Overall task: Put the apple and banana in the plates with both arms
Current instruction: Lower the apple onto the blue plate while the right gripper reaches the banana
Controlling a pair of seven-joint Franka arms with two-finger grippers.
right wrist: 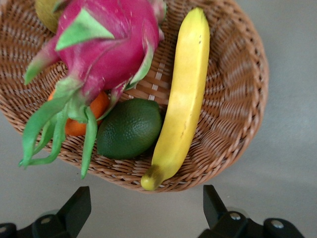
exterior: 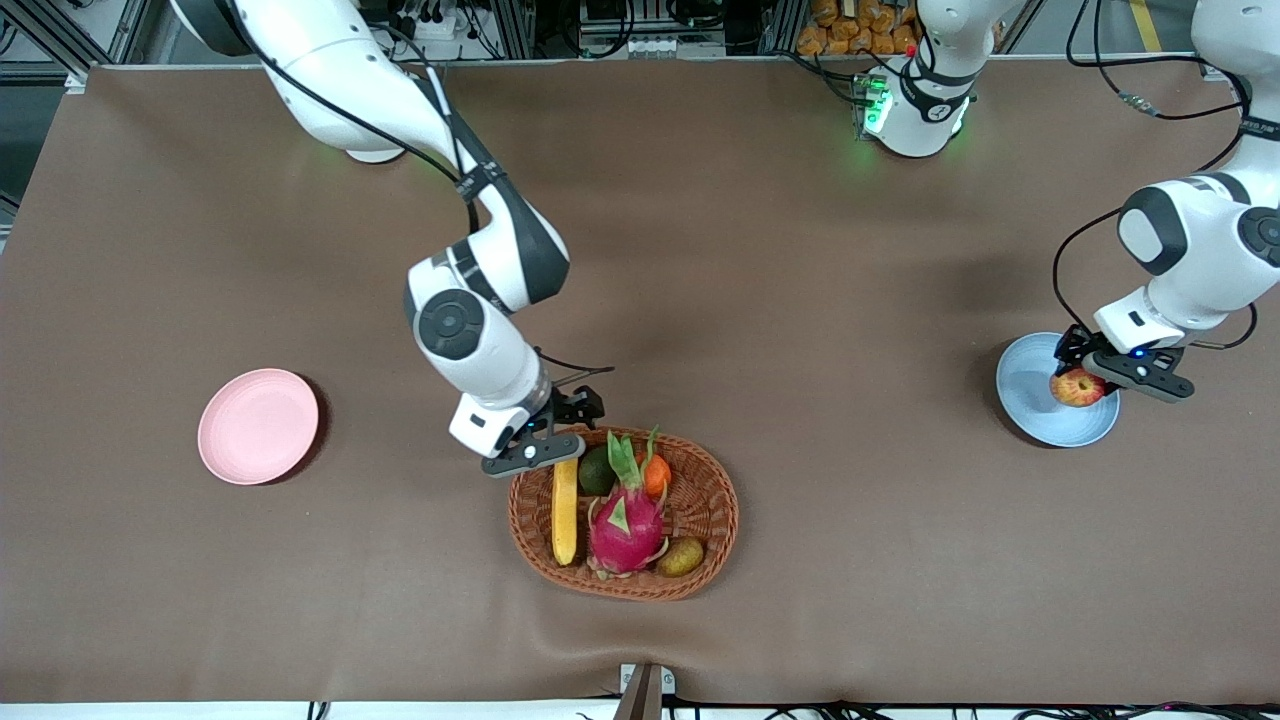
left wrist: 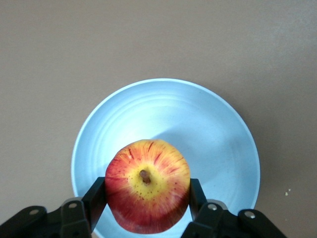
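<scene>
The front view looks down from high across the table (exterior: 800, 250), facing both arm bases and covering the whole surface. The left wrist view looks straight down, close, onto the blue plate (left wrist: 218, 129) (exterior: 1030, 385), shared with the front view. The right wrist view looks down, close, onto the wicker basket (right wrist: 242, 94) (exterior: 715, 505), also shared with the front view.
</scene>
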